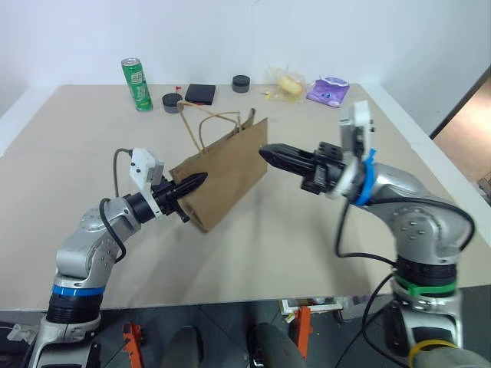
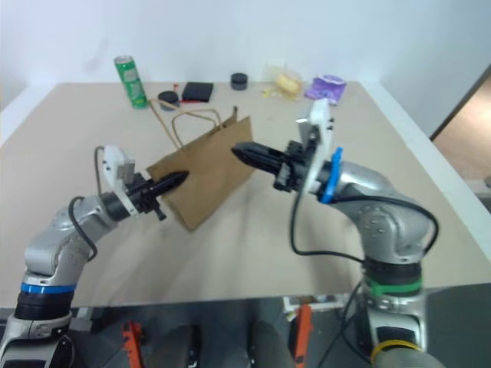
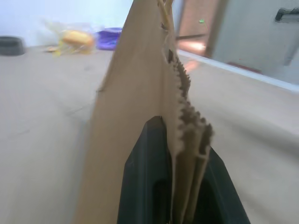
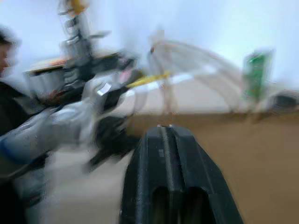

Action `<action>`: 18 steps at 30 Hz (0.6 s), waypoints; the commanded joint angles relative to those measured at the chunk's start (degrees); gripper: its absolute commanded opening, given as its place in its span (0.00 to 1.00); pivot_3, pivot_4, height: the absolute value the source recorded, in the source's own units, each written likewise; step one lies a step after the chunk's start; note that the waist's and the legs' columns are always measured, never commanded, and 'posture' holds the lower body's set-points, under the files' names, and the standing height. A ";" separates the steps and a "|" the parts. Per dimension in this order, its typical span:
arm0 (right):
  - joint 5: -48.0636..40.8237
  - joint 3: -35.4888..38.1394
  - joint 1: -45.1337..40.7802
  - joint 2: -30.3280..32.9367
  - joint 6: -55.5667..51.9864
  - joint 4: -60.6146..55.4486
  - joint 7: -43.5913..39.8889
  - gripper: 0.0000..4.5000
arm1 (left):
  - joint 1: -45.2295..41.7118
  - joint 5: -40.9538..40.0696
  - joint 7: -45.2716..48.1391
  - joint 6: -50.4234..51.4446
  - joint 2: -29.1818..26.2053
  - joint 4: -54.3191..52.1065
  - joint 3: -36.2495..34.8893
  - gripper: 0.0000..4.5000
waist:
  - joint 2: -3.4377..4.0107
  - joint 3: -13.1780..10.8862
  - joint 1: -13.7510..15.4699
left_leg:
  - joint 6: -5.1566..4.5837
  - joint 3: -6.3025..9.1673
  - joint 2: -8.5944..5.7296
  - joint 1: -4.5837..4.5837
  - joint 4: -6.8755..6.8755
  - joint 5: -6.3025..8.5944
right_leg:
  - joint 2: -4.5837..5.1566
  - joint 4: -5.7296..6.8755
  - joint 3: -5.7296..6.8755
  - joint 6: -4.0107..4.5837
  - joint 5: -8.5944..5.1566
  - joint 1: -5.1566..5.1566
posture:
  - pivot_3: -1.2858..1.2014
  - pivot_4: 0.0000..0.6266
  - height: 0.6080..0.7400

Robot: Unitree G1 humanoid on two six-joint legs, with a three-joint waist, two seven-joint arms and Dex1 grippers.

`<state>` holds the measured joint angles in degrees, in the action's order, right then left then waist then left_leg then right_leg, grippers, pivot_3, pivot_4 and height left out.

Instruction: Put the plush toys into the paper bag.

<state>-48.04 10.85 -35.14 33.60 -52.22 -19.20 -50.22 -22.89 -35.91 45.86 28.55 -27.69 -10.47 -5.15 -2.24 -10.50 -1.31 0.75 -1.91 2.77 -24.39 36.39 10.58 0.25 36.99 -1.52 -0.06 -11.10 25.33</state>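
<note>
The brown paper bag (image 1: 226, 172) is held upright at the middle of the table, its cord handles (image 1: 205, 121) pointing up. My left gripper (image 1: 201, 180) is shut on the bag's serrated mouth edge, and the paper (image 3: 187, 135) shows pinched between the two fingers (image 3: 147, 163). Coming in from the right, my right gripper (image 1: 267, 152) hangs level with its tip at the bag's right edge. In the right wrist view its fingers (image 4: 154, 149) stand together with nothing seen between them. The plush toys are out of view.
Along the table's far edge stand a green can (image 1: 136, 84), a black round lid (image 1: 172, 102), a flat black box (image 1: 200, 93) and another black lid (image 1: 242, 83). A clear-wrapped yellow item (image 1: 288, 84) and a purple packet (image 1: 328, 90) lie at the far right.
</note>
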 commanded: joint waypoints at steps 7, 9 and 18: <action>-2.54 12.07 2.57 28.75 -1.16 10.99 -20.82 0.94 | -6.58 -0.48 21.60 0.36 -8.66 3.62 6.22 0.00 | 0.17 -0.10 -0.12 | -0.07 -0.01 -0.03 0.08 0.02 0.05 | -0.01 0.00 -0.01 0.08 -0.07 -0.03 | 0.52 0.24 1.00; -2.03 11.83 3.20 31.02 -0.17 12.01 -22.80 0.99 | -7.46 -0.04 24.24 0.35 -9.37 4.55 7.28 0.00 | 0.17 -0.10 -0.13 | -0.07 0.00 -0.03 0.09 0.00 0.05 | -0.01 -0.01 0.00 0.09 -0.07 -0.02 | 0.52 0.24 1.00; -2.18 11.22 4.49 32.31 0.32 10.53 -23.75 1.00 | -7.73 3.51 31.82 -3.38 -9.91 7.27 10.50 0.16 | 0.17 -0.11 -0.20 | -0.07 -0.01 -0.04 0.06 0.00 0.05 | 0.01 -0.01 0.00 0.07 -0.08 0.00 | 0.52 0.24 1.00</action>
<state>-49.75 21.30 -30.54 64.68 -52.59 -6.91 -73.66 -29.75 -33.48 76.78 27.29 -37.00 -3.09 5.49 -2.07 -10.61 -1.50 0.68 -1.91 2.73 -24.33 36.39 10.64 0.26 36.98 -1.52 0.01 -11.18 25.33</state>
